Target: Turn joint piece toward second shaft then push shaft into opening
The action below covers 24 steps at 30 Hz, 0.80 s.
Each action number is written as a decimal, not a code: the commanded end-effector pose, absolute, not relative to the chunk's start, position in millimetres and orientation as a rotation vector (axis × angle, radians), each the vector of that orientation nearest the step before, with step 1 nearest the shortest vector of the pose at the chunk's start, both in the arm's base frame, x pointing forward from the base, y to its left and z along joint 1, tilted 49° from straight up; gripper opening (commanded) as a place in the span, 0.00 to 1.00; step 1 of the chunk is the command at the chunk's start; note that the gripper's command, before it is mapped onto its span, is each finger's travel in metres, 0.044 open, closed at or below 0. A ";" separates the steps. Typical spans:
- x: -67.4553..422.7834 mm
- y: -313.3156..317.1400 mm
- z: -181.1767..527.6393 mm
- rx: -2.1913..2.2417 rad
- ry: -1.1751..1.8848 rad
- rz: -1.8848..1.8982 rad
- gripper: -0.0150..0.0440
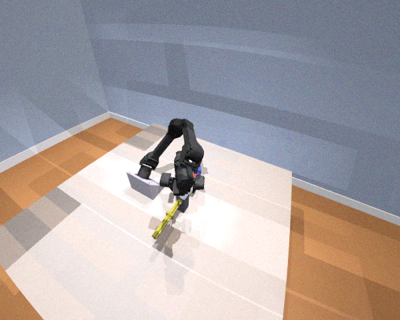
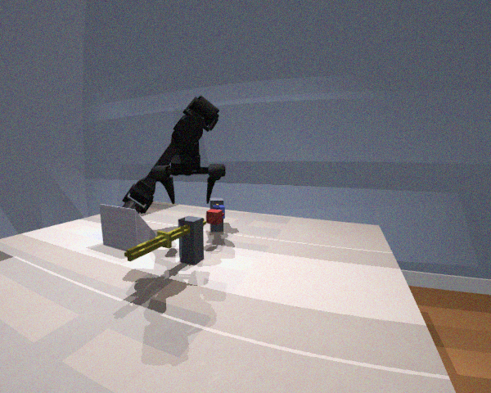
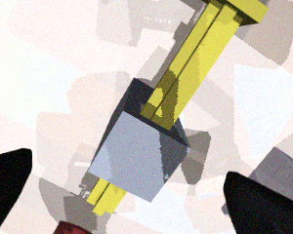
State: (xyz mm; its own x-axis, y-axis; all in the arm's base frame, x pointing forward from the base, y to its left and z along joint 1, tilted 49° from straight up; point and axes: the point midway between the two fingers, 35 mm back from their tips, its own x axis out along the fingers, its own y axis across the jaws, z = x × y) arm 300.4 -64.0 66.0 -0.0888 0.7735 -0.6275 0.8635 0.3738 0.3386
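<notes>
My gripper is open and empty, above the near block, with its fingertips to either side in the wrist view. The yellow shaft passes through the dark near block; its collar stands off from the block. The red joint piece sits on the blue shaft at the far block. A gap shows between yellow end and red piece. The opening's direction cannot be told.
The arm's grey wedge-shaped base stands left of the near block in the top and exterior views. The pale table top lies under everything, with shadows across it. Blue-grey walls stand behind.
</notes>
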 end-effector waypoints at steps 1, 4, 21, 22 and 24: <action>305.2 -76.2 54.3 1.330 1.851 -0.048 1.00; 308.3 -86.6 43.8 1.254 1.827 0.042 1.00; 314.7 -143.5 -22.0 0.806 1.649 0.515 1.00; 314.5 -146.7 -26.1 0.779 1.637 0.541 1.00; 313.8 -153.0 -34.5 0.725 1.611 0.593 1.00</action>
